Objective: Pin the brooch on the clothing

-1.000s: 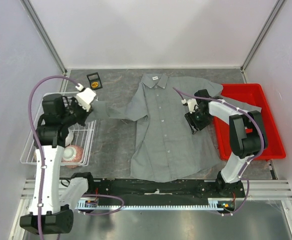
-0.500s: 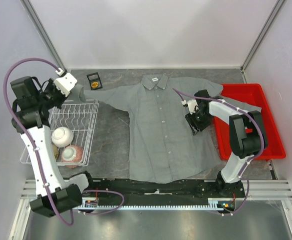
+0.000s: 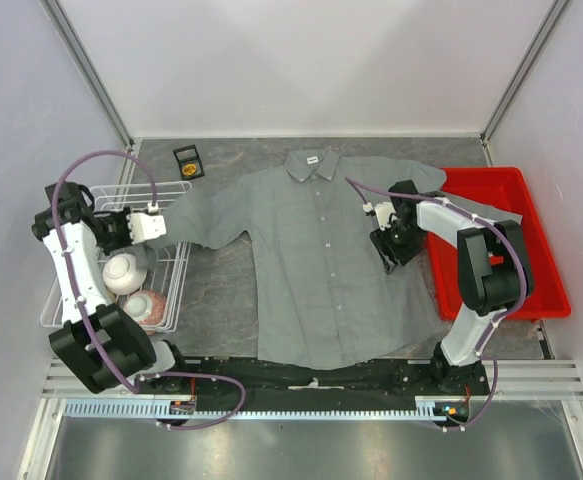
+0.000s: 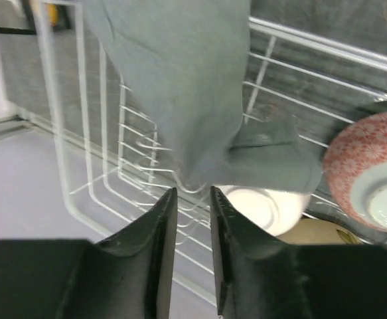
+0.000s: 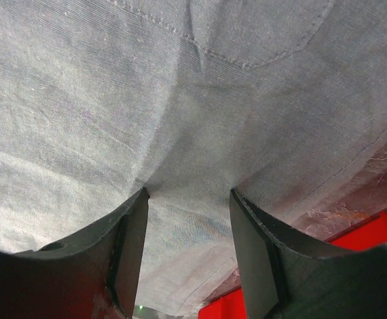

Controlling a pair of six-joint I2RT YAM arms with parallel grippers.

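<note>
Black on grey: found the left gripper [image 4: 192, 193] with its jaws a narrow slit apart, rack wire showing through the gap and nothing seen clamped. Saw one long sleeve [image 4: 180, 100] of the large grey button-front shirt [image 3: 311, 270] hanging right at the fingertips, draped over a white wire dish rack [image 4: 67, 159]. Could not tell whether cloth and tips touched. Noted in the rack a plain white bowl [image 4: 263, 206] partly under the sleeve end, a red-patterned bowl [image 4: 369, 179] beside it and a tan round piece [image 4: 312, 234] low between the two.

Found the right gripper [image 5: 190, 193] with its jaws well apart, both tips pressed down on flat shirt cloth, no fold taken up between them. Placed it, from above, on the shirt's side nearest a red plastic tray [image 3: 546, 280], over whose edge the other sleeve lay.

Saw the shirt spread front-up on the grey marbled table [image 3: 221, 300], collar toward the far edge. Spotted the tiny orange-gold brooch [image 3: 188, 170] on a small black square holder [image 3: 183, 154] at the far left of the table, just beyond the rack, near the shirt's shoulder but not on it, apart from both grippers.
</note>
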